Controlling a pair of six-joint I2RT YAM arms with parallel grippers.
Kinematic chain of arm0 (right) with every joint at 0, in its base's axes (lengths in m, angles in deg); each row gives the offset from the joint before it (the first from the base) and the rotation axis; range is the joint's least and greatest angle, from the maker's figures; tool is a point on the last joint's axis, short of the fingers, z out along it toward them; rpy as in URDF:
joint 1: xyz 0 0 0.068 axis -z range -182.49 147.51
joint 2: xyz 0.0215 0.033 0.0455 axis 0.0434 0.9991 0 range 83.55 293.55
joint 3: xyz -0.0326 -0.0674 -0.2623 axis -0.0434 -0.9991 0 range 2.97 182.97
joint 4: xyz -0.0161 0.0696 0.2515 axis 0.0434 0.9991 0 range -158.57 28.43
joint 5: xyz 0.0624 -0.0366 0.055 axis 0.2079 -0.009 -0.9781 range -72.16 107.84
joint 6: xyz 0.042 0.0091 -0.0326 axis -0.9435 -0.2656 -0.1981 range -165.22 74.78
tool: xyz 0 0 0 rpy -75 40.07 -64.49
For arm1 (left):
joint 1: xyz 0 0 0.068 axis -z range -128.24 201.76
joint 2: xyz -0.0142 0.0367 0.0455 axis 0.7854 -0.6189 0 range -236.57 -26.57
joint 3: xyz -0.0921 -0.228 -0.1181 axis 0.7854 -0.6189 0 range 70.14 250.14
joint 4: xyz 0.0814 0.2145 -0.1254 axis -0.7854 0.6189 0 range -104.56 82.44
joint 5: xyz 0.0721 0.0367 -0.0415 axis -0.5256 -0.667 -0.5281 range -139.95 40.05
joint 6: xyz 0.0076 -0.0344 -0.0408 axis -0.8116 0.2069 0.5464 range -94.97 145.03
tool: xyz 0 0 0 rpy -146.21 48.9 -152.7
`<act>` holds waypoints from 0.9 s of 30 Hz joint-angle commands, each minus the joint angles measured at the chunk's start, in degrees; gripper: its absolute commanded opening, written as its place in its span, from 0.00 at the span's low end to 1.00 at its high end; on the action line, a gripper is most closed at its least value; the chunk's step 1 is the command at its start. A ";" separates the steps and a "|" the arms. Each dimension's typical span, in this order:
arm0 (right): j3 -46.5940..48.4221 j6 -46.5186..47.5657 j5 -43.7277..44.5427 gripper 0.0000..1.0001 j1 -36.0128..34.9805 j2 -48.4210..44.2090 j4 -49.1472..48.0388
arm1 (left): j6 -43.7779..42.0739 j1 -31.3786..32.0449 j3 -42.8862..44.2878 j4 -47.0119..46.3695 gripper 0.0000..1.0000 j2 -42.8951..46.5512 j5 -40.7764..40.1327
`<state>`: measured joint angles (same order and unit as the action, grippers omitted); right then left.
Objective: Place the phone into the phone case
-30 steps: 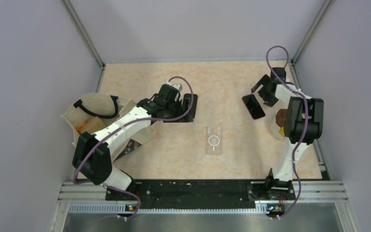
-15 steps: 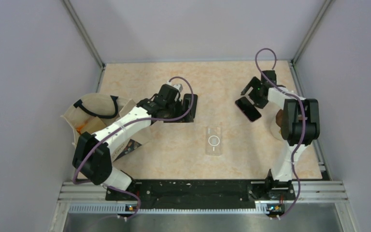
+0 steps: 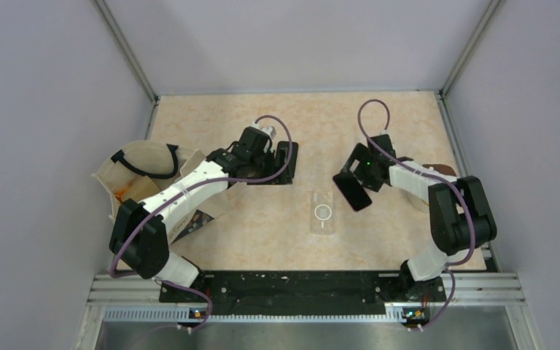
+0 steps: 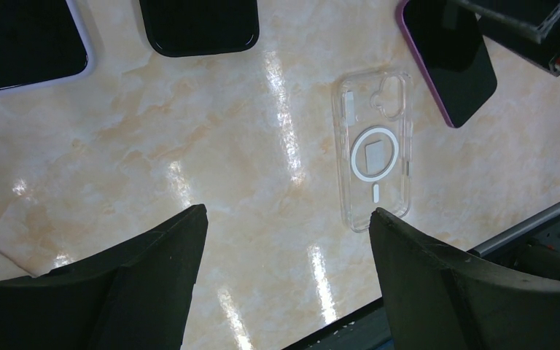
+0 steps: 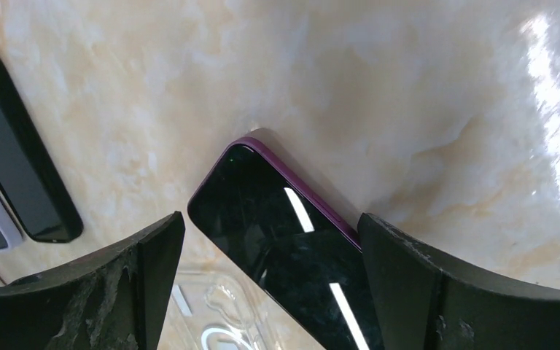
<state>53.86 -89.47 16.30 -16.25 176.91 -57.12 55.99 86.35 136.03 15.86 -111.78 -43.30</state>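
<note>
The phone (image 3: 352, 191) has a black screen and a purple rim. My right gripper (image 3: 362, 173) is sliding it over the table, slanted, just right of the clear phone case (image 3: 323, 212). In the right wrist view the phone (image 5: 284, 240) lies against my right gripper's (image 5: 271, 219) right finger, with the case (image 5: 219, 321) below it at the lower left. In the left wrist view the case (image 4: 374, 157) lies flat and empty, with the phone (image 4: 448, 62) at its upper right. My left gripper (image 4: 288, 211) is open and empty, up left of the case (image 3: 281, 162).
Two other dark devices (image 4: 22, 36) (image 4: 198, 25) lie under the left arm's head. A beige bag with a black strap (image 3: 142, 171) sits at the left. A brown object on a white dish (image 3: 437, 170) is behind the right arm. Metal rails line the near edge.
My right gripper has slid the phone from the far right leftward and nearer, down to the case's right side. The left arm and the case have not moved.
</note>
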 commanded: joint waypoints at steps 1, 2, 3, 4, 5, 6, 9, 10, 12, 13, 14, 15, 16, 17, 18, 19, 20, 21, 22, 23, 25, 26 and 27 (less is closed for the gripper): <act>-4.66 -2.04 3.74 0.90 -5.52 -0.78 6.20 | -0.03 -0.10 -0.75 -2.11 0.87 2.22 0.38; -4.45 -1.87 5.05 0.90 -6.84 -1.00 7.08 | 0.03 -0.13 -0.79 -2.07 0.87 2.24 0.39; -4.08 -1.70 6.41 0.90 -8.73 -1.21 8.44 | 0.06 -0.13 -0.86 -2.17 0.87 2.35 0.38; -3.88 -1.66 8.09 0.90 -9.57 -1.32 9.02 | 0.05 -0.14 -0.97 -2.19 0.87 2.40 0.33; -3.59 -1.63 9.59 0.90 -11.24 -1.20 10.14 | 0.06 -0.11 -1.05 -2.04 0.87 2.47 0.39; -3.46 -1.63 10.50 0.90 -12.17 -1.00 10.71 | 0.06 -0.13 -1.04 -2.09 0.87 2.54 0.43; -3.94 -2.39 10.79 0.90 -13.92 -0.19 11.51 | 0.02 -0.11 -1.18 -1.83 0.87 2.78 0.35; -4.61 -2.93 10.49 0.90 -14.41 -0.30 11.39 | 0.06 -0.12 -1.12 -1.77 0.87 2.84 0.30; -6.37 -4.44 9.97 0.91 -15.56 -1.55 10.97 | -0.04 -0.07 -1.43 -1.58 0.87 3.20 0.15; -7.36 -5.04 9.83 0.91 -16.45 -2.42 10.44 | -0.05 -0.10 -1.73 -1.64 0.87 3.28 0.18; -8.25 -5.59 9.70 0.90 -17.12 -3.43 10.27 | -0.03 -0.07 -1.81 -1.59 0.87 3.37 0.26; -9.00 -6.11 9.75 0.91 -17.89 -4.33 10.31 | -0.02 -0.13 -2.12 -1.75 0.87 3.44 0.62; -9.88 -6.45 9.91 0.91 -18.68 -5.15 10.40 | 0.10 -0.10 -2.35 -1.96 0.87 3.32 0.94; -10.41 -6.95 9.83 0.91 -19.40 -5.85 10.55 | 0.23 -0.11 -2.65 -2.13 0.87 3.18 1.26; -10.79 -7.31 9.81 0.91 -20.09 -6.52 10.74 | 0.43 -0.09 -2.92 -2.52 0.87 3.04 1.65; -11.14 -7.69 9.95 0.91 -20.89 -6.72 11.03 | 0.60 -0.13 -3.22 -2.91 0.87 2.77 2.14; -11.47 -8.20 10.05 0.91 -21.60 -6.98 11.20 | 0.86 -0.06 -3.41 -3.12 0.87 2.46 2.75; -11.82 -8.63 9.99 0.91 -22.41 -7.07 11.09 | 1.12 -0.02 -3.67 -3.57 0.86 2.09 3.32; -12.05 -9.04 10.16 0.91 -22.97 -7.03 11.14 | 1.43 0.02 -3.87 -3.80 0.85 1.71 3.78; -12.38 -9.27 10.41 0.91 -23.28 -7.05 11.10 | 1.69 0.42 -4.13 -4.25 0.84 1.18 4.00; -12.73 -9.52 11.21 0.91 -23.33 -7.12 10.93 | 2.31 1.48 -4.66 -5.07 0.81 -0.09 3.62; -12.70 -9.51 11.58 0.91 -23.31 -7.20 11.01 | 2.71 2.25 -4.84 -5.47 0.78 -0.95 3.32; -12.50 -9.38 11.97 0.92 -23.31 -7.29 11.12 | 3.19 3.17 -4.82 -5.69 0.74 -2.14 2.79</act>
<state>44.92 -95.87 30.26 -38.34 167.58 -53.30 57.34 87.05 131.87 14.24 -111.19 -40.83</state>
